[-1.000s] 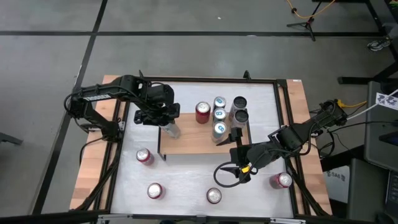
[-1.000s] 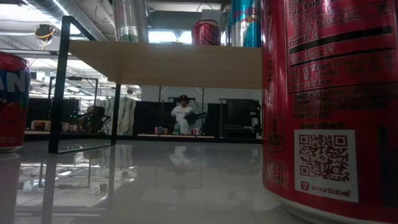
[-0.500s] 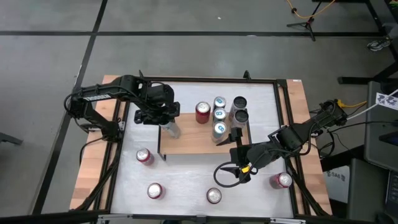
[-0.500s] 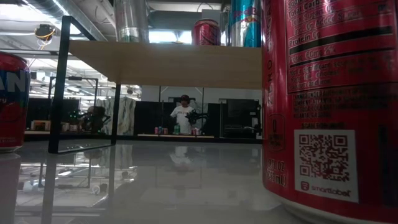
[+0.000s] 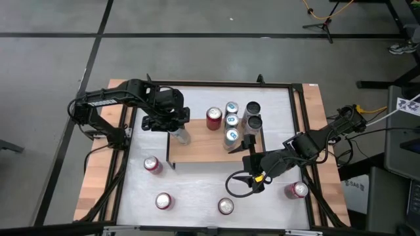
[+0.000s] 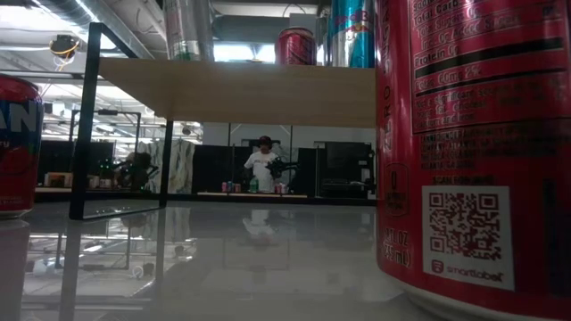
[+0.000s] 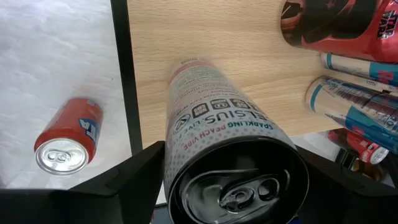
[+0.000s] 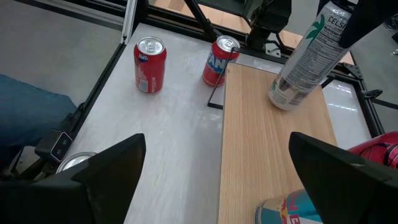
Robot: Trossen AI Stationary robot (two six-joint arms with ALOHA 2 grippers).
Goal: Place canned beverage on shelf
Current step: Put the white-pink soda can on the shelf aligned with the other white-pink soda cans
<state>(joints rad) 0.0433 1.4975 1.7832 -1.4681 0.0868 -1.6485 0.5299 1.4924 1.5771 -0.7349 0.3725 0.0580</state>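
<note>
The shelf [image 5: 203, 152], a light wooden board on thin black legs, stands mid-table. A tall silver can [image 5: 182, 137] stands at its left end with my left gripper [image 5: 172, 126] shut on it from above. The same can [image 8: 306, 55] shows tilted in the right wrist view. Toward the shelf's right end stand a red can [image 5: 213, 118] and several blue-white and dark cans [image 5: 231, 122]. My right gripper [image 5: 236, 185] hangs open over the white tabletop near the shelf's front right, holding nothing. My left gripper pinches the silver can's upper wall just below the rim [image 7: 179, 163] between its two fingers, one on each side. The fingers come steeply from above. The can is tilted, and its bottom end [image 8: 283, 94] meets the shelf board near the left edge.
Red cans stand on the tabletop at the near left [image 5: 152, 164] [image 5: 163, 200] and near right [image 5: 298, 190], and a silver-topped can [image 5: 225, 206] at the near middle. One red can [image 6: 473, 152] fills the low view's right. A person [image 6: 263, 165] stands in the room beyond.
</note>
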